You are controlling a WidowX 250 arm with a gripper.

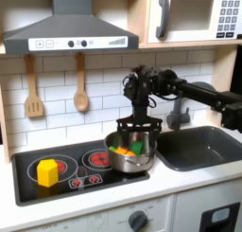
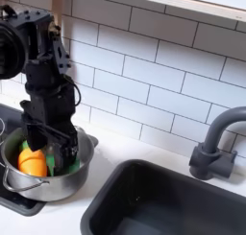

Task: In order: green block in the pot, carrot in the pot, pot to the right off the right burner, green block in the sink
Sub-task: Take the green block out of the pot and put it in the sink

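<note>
First exterior view: the gripper (image 1: 135, 132) hangs over the pot (image 1: 129, 156) beside the right burner, finger state indeterminable; carrot (image 1: 124, 151) inside. Second exterior view: gripper (image 2: 55, 143) reaches into pot (image 2: 48, 180), carrot (image 2: 33, 161) and green block (image 2: 73, 166) inside; sink (image 2: 159, 200) adjacent.

Black arm reaching in from the first exterior view's right, wrist bent down, gripper (image 1: 132, 133) (image 2: 55, 152) lowered, jaws seemingly apart.
</note>
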